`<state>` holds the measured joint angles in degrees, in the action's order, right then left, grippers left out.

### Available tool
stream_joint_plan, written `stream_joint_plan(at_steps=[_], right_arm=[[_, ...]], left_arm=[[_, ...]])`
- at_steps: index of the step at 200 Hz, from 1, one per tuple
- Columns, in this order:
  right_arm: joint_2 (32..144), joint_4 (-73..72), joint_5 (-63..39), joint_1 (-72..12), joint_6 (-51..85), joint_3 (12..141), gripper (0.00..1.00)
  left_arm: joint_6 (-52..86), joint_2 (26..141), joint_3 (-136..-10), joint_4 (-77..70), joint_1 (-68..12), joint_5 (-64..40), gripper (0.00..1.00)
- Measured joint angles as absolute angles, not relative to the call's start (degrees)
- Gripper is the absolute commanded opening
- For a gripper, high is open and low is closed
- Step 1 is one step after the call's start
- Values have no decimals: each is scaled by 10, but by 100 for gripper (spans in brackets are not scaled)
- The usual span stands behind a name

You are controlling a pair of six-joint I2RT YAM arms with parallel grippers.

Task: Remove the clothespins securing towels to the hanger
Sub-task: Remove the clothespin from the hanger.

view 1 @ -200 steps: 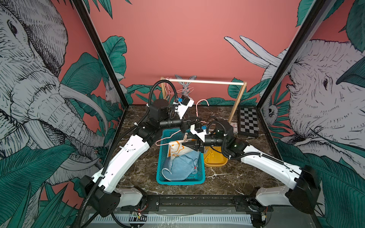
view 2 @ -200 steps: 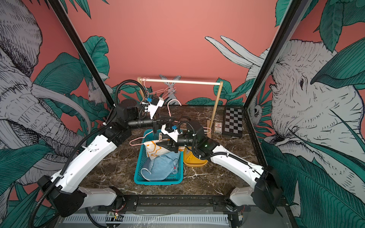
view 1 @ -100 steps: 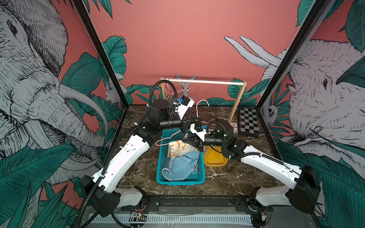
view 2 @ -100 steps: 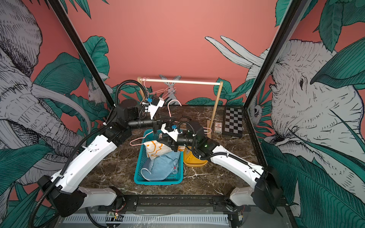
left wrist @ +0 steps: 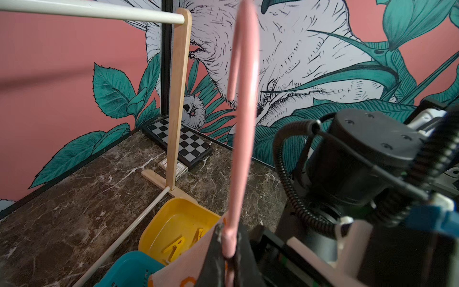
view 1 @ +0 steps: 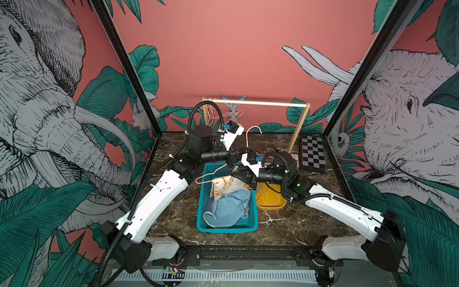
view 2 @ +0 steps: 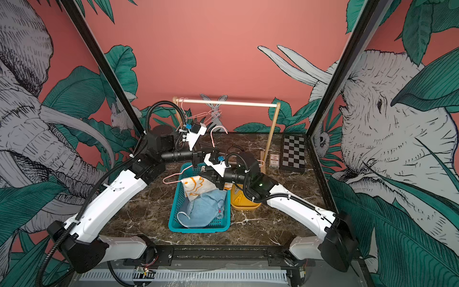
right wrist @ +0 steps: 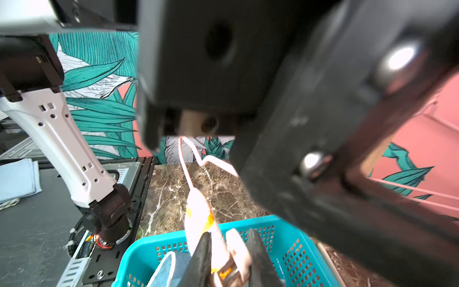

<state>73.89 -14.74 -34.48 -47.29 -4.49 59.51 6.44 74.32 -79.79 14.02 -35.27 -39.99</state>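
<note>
1. Top views are both showing a teal basket point(view 1: 203, 198) sitting nearest on the marble table point(view 1: 185, 216), with a light blue towel point(view 1: 228, 208) lying crumpled inside it.
2. Over the basket's far half, a cream towel with orange outlines point(view 1: 224, 185) is hanging from a pink hanger point(left wrist: 242, 124).
3. The right tool point(right wrist: 229, 234) is gripping a pale clothespin point(right wrist: 237, 251) that is pinning this towel to the hanger. In the right wrist view its fingers are standing narrow, one pressing the cloth and one the pin.
4. Just beside the basket, on its right, a yellow tray point(view 1: 270, 205) is holding several loose yellow clothespins point(left wrist: 175, 246).
5. Behind that, the left tool point(left wrist: 229, 248) is clamping tight on the hanger's neck, holding it with the hook pointing upward.
6. Farthest back, a wooden rack point(view 1: 258, 103) is standing by the wall with thin hangers point(view 1: 213, 111) hanging at its left end. A chessboard point(view 1: 312, 154) is lying flat in the right corner, and a small card box point(view 2: 274, 160) is resting between it and the rack's foot.
</note>
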Motion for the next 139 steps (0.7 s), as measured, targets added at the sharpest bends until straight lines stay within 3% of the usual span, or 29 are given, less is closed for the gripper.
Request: stream_joint_plan(at_steps=[139], right_arm=[[653, -151, -276, -473, -42, 528, 12]], left_arm=[[38, 726, -798, 176, -353, -357, 0]])
